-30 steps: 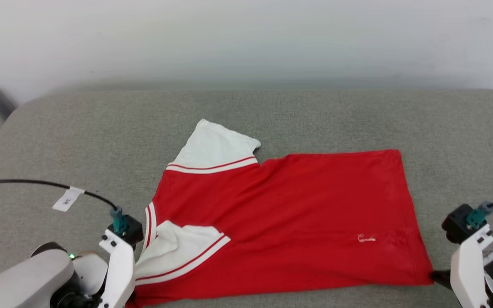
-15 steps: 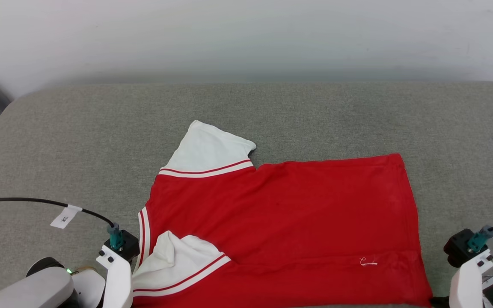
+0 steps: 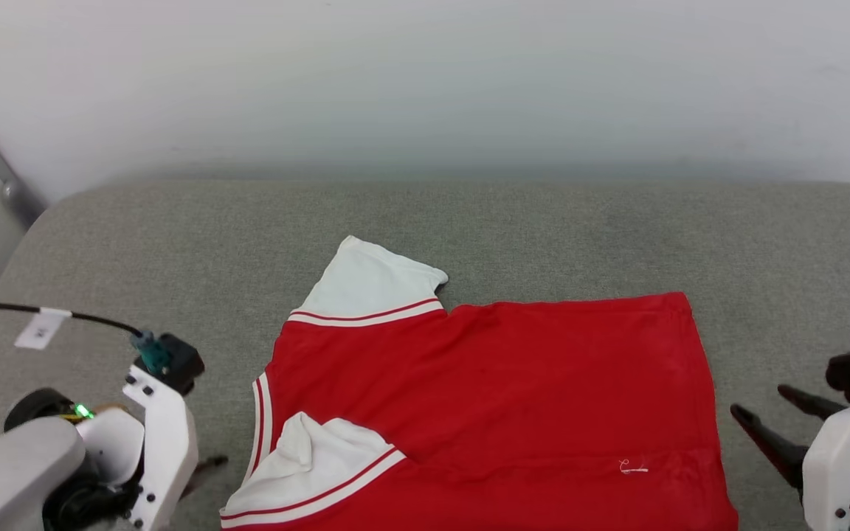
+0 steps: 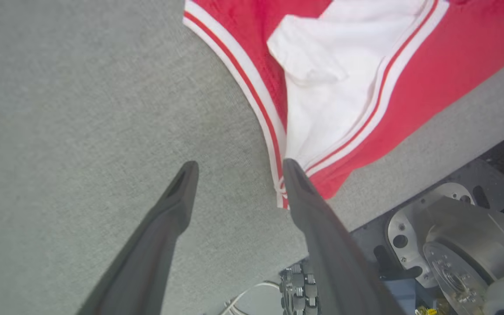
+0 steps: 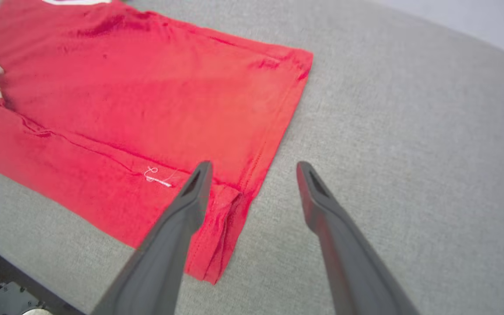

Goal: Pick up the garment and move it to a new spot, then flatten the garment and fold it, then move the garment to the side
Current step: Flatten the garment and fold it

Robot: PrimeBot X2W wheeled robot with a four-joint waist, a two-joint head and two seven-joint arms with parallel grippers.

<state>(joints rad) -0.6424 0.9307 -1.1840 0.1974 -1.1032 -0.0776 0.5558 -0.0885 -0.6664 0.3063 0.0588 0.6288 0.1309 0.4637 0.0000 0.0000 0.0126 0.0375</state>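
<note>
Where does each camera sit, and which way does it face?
Head view: on the head, facing forward-down at the garment on the grey cushion; right gripper lower right.
Left wrist view: along the open left gripper toward the white sleeve.
Right wrist view: along the open right gripper toward the hem.
Shared, head and right wrist: white stitch.
</note>
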